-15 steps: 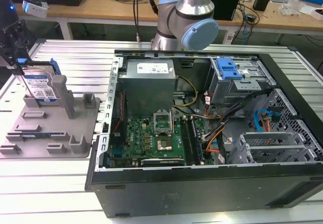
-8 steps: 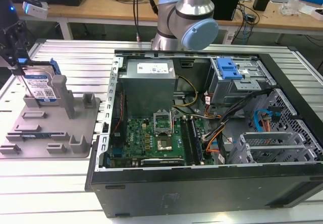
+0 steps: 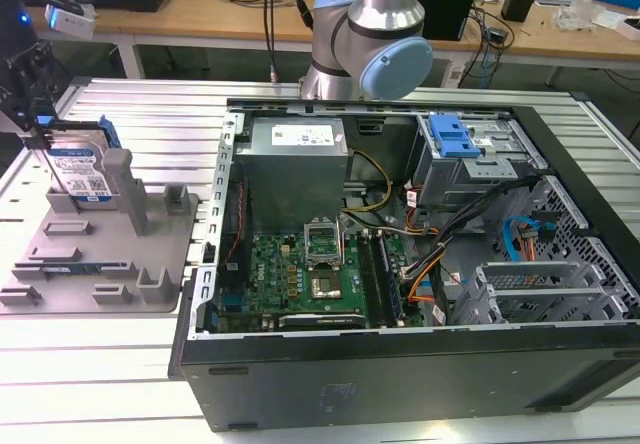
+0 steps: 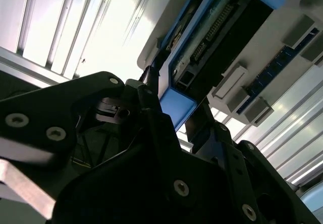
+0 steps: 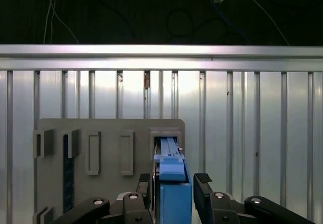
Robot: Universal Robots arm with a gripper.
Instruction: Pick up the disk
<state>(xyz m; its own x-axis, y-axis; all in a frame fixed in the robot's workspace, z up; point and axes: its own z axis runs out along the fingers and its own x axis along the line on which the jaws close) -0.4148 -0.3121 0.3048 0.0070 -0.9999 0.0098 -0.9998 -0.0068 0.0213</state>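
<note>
The disk (image 3: 82, 172) stands on edge in a slot at the far end of the grey fixture tray (image 3: 105, 264), at the exterior view's left; its labelled silver face and blue frame show. My gripper (image 3: 48, 136) comes down on its top edge. In the first wrist view the blue edge of the disk (image 5: 174, 196) sits between the two black fingers (image 5: 203, 179), which press close on both sides over the tray's slot. In the second wrist view the disk (image 4: 222, 27) runs away from the gripper (image 4: 176, 100), its connector end showing.
An open computer case (image 3: 400, 264) with motherboard, cables and a blue-latched drive cage (image 3: 455, 139) lies at the exterior view's right. The arm's base (image 3: 370, 44) stands behind it. The tray (image 5: 111, 133) has several other upright posts and slots. Ribbed metal table all around.
</note>
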